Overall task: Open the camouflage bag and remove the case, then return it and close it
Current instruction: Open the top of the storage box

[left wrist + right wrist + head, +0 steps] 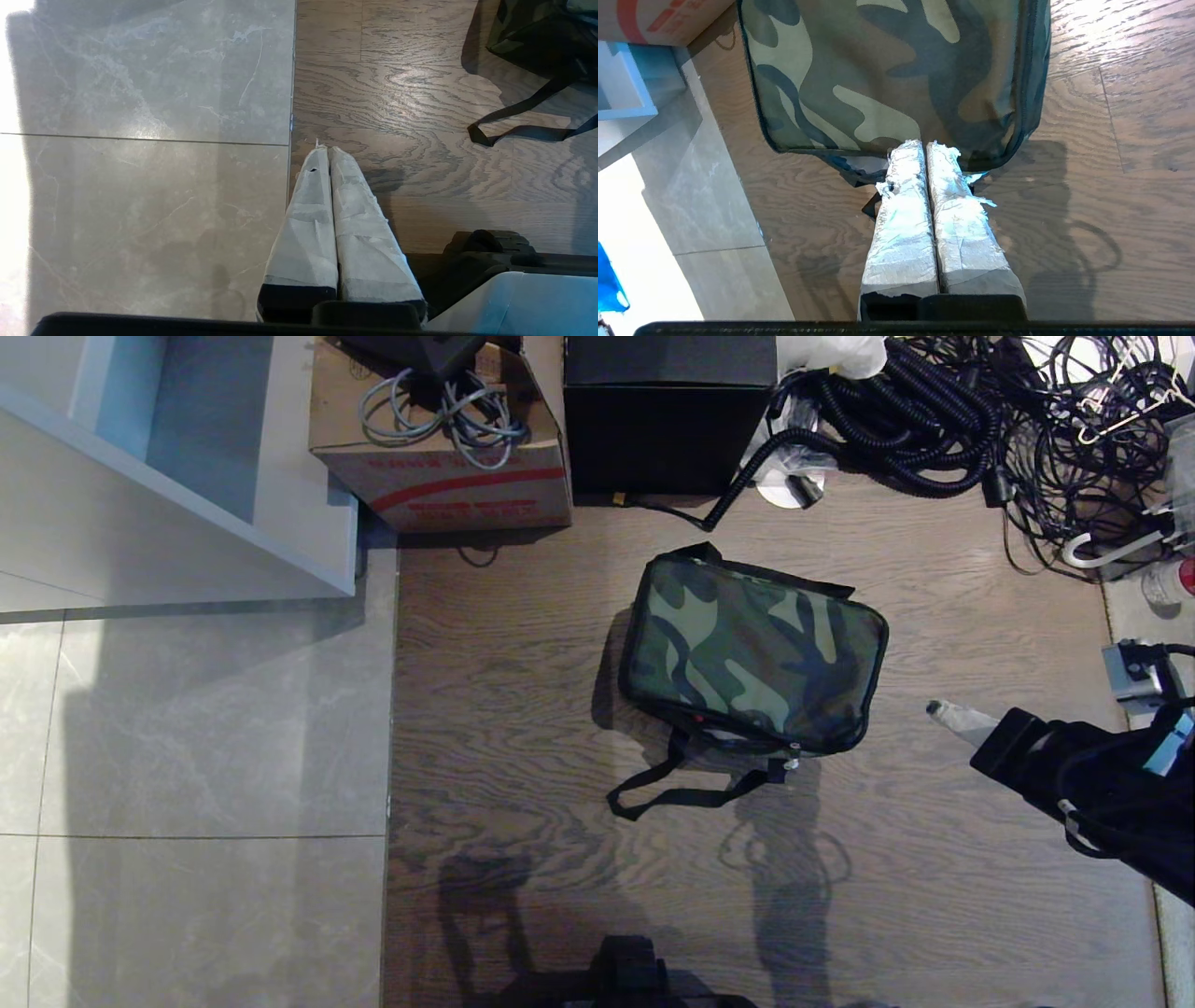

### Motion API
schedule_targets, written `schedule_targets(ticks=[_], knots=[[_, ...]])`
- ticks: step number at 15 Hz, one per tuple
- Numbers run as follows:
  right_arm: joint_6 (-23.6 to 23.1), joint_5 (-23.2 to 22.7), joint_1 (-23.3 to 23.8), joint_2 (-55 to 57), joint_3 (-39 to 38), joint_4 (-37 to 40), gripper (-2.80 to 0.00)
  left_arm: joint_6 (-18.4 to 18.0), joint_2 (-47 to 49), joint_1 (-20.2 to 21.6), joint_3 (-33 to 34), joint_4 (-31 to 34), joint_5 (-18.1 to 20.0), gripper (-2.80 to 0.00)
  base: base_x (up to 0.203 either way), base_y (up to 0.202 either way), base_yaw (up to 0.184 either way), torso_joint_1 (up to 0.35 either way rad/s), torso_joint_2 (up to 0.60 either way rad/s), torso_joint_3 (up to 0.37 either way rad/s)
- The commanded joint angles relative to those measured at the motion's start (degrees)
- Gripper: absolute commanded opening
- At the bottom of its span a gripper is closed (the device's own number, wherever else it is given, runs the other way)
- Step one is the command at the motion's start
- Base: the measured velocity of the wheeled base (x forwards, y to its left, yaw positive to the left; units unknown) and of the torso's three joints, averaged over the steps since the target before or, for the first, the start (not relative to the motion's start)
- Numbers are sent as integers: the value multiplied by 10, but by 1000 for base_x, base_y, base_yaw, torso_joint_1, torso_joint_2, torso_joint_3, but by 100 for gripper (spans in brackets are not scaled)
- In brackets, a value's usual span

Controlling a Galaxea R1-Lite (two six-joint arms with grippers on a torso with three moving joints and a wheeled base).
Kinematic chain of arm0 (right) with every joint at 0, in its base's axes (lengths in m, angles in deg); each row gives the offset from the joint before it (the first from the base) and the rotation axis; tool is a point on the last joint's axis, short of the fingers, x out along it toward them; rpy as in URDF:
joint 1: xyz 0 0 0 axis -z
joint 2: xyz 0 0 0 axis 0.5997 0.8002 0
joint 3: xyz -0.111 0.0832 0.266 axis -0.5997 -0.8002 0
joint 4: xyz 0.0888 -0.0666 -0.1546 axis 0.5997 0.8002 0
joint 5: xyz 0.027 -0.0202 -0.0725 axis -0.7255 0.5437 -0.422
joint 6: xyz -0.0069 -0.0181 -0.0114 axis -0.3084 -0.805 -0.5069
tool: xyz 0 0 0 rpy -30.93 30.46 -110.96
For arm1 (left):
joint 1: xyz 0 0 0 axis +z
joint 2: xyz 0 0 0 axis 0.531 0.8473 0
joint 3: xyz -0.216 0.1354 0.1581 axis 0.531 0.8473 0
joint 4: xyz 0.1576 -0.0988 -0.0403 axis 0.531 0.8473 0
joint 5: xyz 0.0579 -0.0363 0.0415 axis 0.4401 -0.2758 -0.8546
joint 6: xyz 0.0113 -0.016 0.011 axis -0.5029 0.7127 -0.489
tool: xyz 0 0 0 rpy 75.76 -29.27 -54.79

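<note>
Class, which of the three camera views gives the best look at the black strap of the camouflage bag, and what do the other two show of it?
The head view: the black strap lies as a whole loop on the wooden floor, joined to the green camouflage soft bag. The left wrist view shows only part of the loop; the right wrist view shows a short piece beside the right gripper.

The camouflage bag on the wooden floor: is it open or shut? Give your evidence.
Shut. The camouflage bag has its patterned top lying flat over its black sides, with no lining or contents showing in head or right wrist view.

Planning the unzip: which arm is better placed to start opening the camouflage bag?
Probably the right. The right gripper, shut, hangs beside the closed camouflage bag, pointing at it. The left gripper, also shut, is over the floor seam with only the bag's strap nearby.
</note>
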Motion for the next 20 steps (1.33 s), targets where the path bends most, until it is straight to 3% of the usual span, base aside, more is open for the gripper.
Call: schedule_targets(ticks=[1, 14, 20], knots=[[1, -2, -1, -3, -1, -4, -280, 0, 0, 0, 0, 0, 0, -280, 0, 0, 0, 0, 0, 0], [0, -2, -3, -3, -6, -3, -280, -1, 0, 0, 0, 0, 0, -280, -22, 0, 0, 0, 0, 1], [-1, 1, -45, 12, -22, -5, -280, -1, 0, 0, 0, 0, 0, -280, 0, 0, 0, 0, 0, 0]])
